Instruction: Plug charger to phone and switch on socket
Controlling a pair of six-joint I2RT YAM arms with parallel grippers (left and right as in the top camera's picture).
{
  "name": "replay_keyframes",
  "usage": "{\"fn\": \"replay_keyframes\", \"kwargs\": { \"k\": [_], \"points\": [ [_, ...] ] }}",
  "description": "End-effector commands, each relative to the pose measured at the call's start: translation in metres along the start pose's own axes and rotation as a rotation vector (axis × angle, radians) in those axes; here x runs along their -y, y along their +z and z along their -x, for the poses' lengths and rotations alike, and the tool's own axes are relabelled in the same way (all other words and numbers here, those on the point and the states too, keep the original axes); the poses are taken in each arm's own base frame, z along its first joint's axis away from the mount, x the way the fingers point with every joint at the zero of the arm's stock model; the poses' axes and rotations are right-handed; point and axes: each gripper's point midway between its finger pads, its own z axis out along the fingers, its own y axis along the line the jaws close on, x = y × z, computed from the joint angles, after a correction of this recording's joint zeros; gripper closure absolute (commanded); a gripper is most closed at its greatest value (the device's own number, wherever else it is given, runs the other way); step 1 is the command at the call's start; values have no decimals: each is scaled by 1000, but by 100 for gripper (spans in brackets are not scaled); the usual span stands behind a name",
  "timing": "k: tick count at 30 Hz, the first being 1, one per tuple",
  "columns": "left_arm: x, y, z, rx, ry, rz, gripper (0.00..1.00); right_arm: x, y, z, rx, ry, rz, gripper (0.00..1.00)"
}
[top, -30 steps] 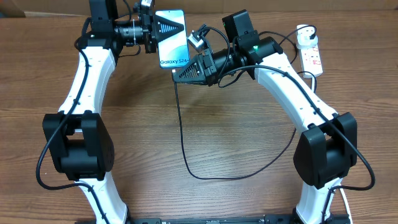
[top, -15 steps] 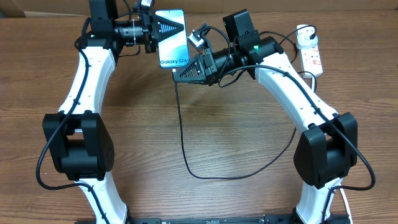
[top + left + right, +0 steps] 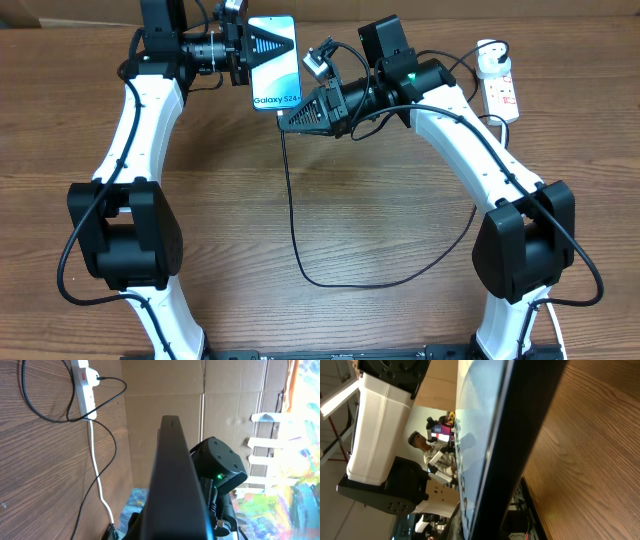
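Note:
The phone (image 3: 272, 70), screen up with "Galaxy S24+" on it, is held above the far side of the table. My left gripper (image 3: 260, 45) is shut on its far end. My right gripper (image 3: 287, 119) is shut at the phone's near edge, holding the charger cable's plug; the connector tip is hidden. The black cable loops across the table to the round white adapter (image 3: 489, 58) in the socket (image 3: 504, 98). In the left wrist view the phone (image 3: 175, 480) shows as a dark edge, with the socket (image 3: 85, 382) beyond it. The right wrist view has the phone (image 3: 520, 435) across its middle.
The socket's white cord (image 3: 97, 472) and black cable loops lie on the wooden table (image 3: 380, 200). Cardboard panels (image 3: 165, 390) stand behind the table. Both arm bases sit at the near edge.
The phone and my left gripper have shifted very slightly to the left. The right arm and cable have not visibly moved.

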Motion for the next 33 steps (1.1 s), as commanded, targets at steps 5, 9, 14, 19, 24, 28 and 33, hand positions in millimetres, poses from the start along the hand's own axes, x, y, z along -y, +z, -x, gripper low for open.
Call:
{"fn": "replay_keyframes", "kwargs": {
  "k": [5, 9, 14, 19, 24, 28, 33],
  "points": [
    [16, 8, -22, -111, 3, -66, 96, -9, -5, 6, 30, -61, -28, 96],
    [12, 8, -16, -79, 2, -45, 96, -10, -5, 5, 26, -57, -21, 96],
    [10, 8, -13, -62, 2, -32, 96, -10, -4, 4, 21, -50, -21, 96],
    [9, 8, -12, -52, 2, -26, 96, -10, -4, 3, 21, -47, -21, 96],
    [8, 8, -11, -46, -1, -21, 96, -9, -4, 3, 20, -43, -21, 96],
    [7, 9, -9, -37, -8, -13, 96, -11, -3, 2, 13, -43, -11, 96],
    [6, 9, -9, -35, -9, -11, 95, -11, -2, 1, 10, -41, -11, 96]
  ]
}}
